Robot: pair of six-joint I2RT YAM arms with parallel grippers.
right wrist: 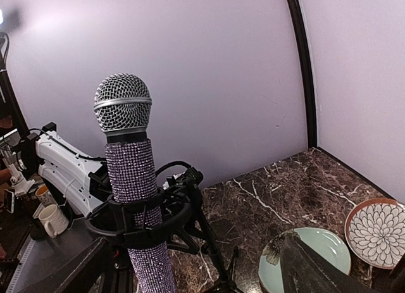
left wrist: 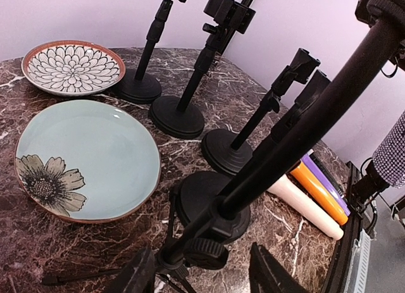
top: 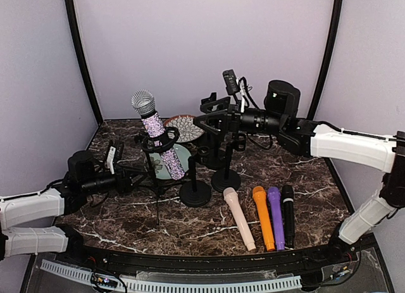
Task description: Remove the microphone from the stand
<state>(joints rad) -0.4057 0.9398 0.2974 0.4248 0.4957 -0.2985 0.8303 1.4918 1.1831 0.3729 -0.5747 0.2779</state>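
The left gripper [left wrist: 202,255] is partly open and straddles the lower shaft of the tripod stand [left wrist: 304,125], one finger on each side of the black collar where the legs meet. A sliver of space shows beside one finger, and the other sits so close to the collar that I cannot tell whether it touches. The right gripper [right wrist: 196,237] is spread wide and holds nothing. It faces the microphone [right wrist: 130,173] from the right, with its fingers short of the body. The microphone has a glittering lilac body and a silver mesh head. It sits upright, leaning slightly, in a black ring clip [right wrist: 142,220] at the top of the stand. It stands over the left half of the tabletop [top: 126,223], about midway between the front and back edges. Just behind the stand lies a pale blue plate [left wrist: 95,154] with a dark flower on it. A patterned plate [left wrist: 73,66] with white petals lies beyond that, toward the back edge. Empty round-based stands [left wrist: 177,116] are grouped near the centre of the tabletop. Near the front edge, right of centre, four loose microphones lie side by side: a cream one [top: 239,218], an orange one [top: 262,218], a purple one [top: 276,216] and a black one [top: 288,214].
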